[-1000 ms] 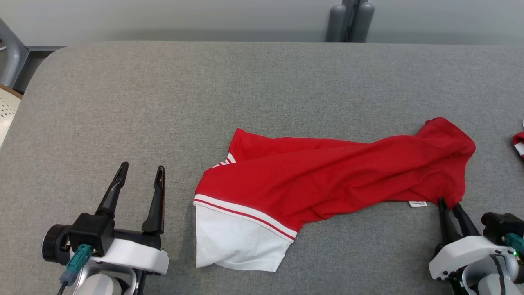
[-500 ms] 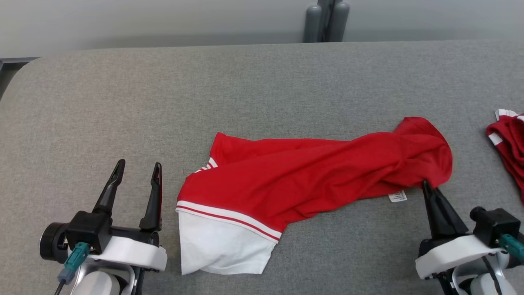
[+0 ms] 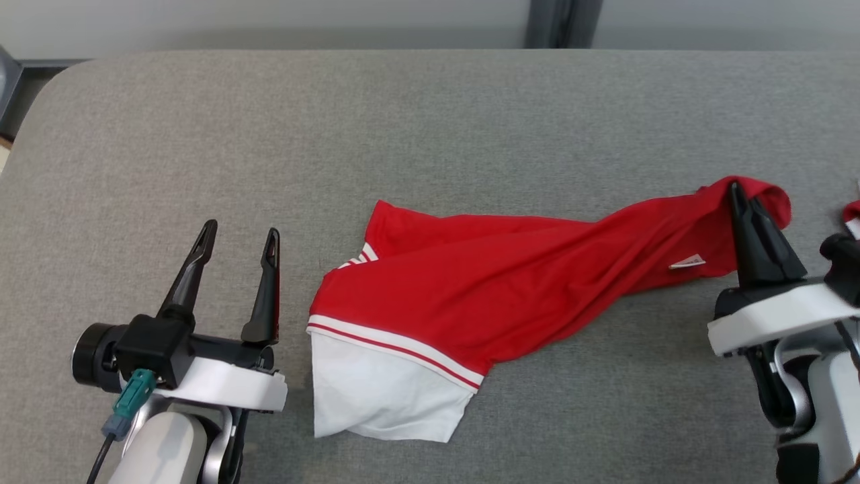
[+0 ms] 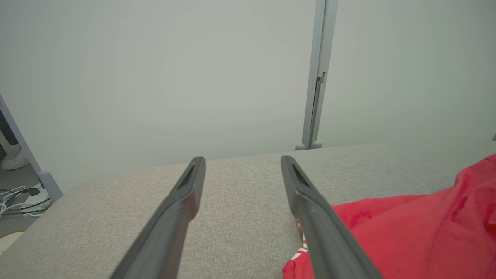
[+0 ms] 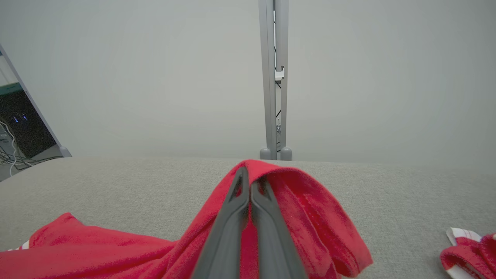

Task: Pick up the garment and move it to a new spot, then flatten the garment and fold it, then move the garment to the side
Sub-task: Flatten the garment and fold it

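The garment (image 3: 510, 282), red with a white panel and striped trim, lay crumpled lengthwise on the grey tabletop (image 3: 403, 121). Its white panel lay toward the tabletop's near edge, and its right end hung above the tabletop, pinched in the right claw (image 3: 734, 189).

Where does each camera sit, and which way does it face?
Head view: on the head, facing forward and down at the table and red garment; shows left jaws open, right jaws shut on the garment's right end.
Left wrist view: on the left wrist, looking along its open jaws across the table.
Right wrist view: on the right wrist, looking along its shut jaws pinching a raised fold.
Shared: all see the garment; both wrist views face the grey post.
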You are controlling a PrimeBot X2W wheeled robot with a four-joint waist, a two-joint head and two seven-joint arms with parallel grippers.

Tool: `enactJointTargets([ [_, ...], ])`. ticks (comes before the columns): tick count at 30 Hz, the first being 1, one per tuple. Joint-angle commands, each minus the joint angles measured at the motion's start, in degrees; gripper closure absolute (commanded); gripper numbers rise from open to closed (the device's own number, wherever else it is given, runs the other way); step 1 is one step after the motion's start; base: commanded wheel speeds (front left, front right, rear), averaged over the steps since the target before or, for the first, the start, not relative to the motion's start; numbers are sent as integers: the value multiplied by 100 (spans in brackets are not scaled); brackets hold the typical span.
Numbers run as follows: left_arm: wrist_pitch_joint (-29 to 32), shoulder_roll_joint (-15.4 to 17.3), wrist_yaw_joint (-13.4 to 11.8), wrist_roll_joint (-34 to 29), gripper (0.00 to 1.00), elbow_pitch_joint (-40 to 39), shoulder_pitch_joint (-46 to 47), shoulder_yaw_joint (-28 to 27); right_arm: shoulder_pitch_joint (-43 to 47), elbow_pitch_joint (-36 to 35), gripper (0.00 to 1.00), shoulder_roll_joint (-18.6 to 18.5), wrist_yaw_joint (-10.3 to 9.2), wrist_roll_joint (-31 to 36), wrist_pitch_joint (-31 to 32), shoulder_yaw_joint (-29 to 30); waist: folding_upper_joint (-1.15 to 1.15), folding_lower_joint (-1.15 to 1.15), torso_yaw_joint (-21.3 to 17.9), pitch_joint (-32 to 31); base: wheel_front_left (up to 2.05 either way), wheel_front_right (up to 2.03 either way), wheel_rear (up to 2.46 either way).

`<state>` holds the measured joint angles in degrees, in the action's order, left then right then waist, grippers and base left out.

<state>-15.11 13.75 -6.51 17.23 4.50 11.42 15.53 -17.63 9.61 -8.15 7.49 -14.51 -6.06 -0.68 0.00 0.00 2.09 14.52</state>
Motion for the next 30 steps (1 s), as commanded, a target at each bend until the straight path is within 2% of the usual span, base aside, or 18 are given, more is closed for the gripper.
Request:
enactJointTargets([
  [1, -1, 0, 45, -35, 0, -2, 132, -6, -141, 110, 100, -77, 1, -31, -9, 12, 0, 0, 165, 154, 0, 0, 0],
  [8, 0, -177, 176, -155, 0, 10, 425, 43, -1112, 1404, 100, -220, 1, -243, -175, -16, 0, 0, 532, 506, 0, 0, 0],
  [15, -1, -334, 288, -278, 0, 61, 542, -1, -1790, 2698, 100, -308, 1, -427, -504, -98, 0, 0, 629, 663, 0, 0, 0],
  [16, -1, -352, 300, -283, 0, 69, 548, -17, -1845, 2809, 80, -316, 1, -444, -560, -141, 0, 0, 621, 665, 0, 0, 0],
  [17, -1, -364, 306, -301, 0, 77, 543, -39, -1874, 2895, 31, -309, 1, -475, -616, -187, 0, 0, 600, 658, 0, 0, 0],
  [18, -1, -374, 319, -317, 0, 86, 531, -56, -1880, 2956, 0, -304, 1, -493, -669, -245, 0, 0, 575, 643, 0, 0, 0],
  [26, -1, -416, 369, -399, 0, 159, 296, -208, -1356, 2520, 0, -320, 1, -618, -901, -551, 0, 0, 299, 399, 0, 0, 0],
  [30, -1, -402, 354, -423, 0, 174, 141, -325, -820, 1801, 0, -275, 1, -491, -921, -529, 0, 0, 89, 212, 0, 0, 0],
])
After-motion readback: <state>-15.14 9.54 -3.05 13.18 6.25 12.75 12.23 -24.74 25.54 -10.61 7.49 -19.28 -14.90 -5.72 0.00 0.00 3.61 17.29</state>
